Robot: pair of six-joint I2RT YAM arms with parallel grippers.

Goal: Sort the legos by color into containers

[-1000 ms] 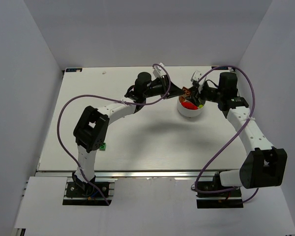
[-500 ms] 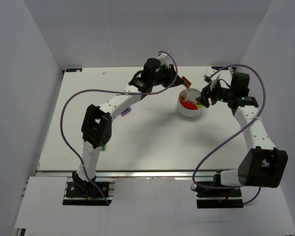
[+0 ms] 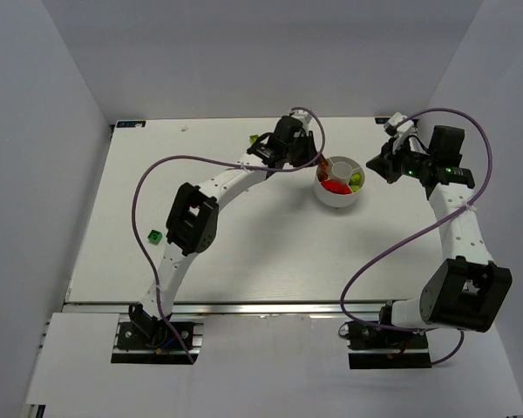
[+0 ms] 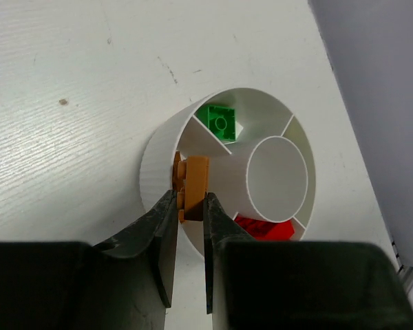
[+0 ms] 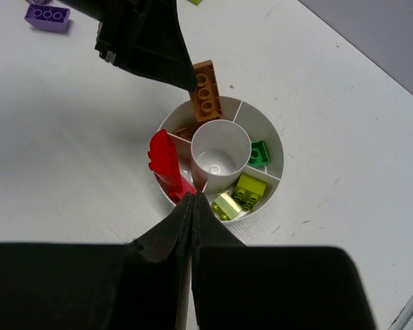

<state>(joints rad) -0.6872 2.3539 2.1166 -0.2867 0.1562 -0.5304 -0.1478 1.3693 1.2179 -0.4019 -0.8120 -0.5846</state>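
The round white divided bowl stands at the back right of the table. My left gripper is shut on an orange lego, held on edge over the bowl's rim. Seen from the right wrist, that orange lego hangs above a wedge holding another orange brick. Other wedges hold red bricks, a green brick and two yellow-green bricks. The central cup is bare. My right gripper is shut on nothing, pulled back from the bowl's near edge.
A purple lego lies on the table beyond the bowl in the right wrist view. A green lego sits at the left of the table, and a yellow-green one near the back edge. Grey walls enclose the table.
My left arm has come down, lowering the orange lego to the bowl's rim. My right gripper has pulled away from the bowl to the right and gone shut.
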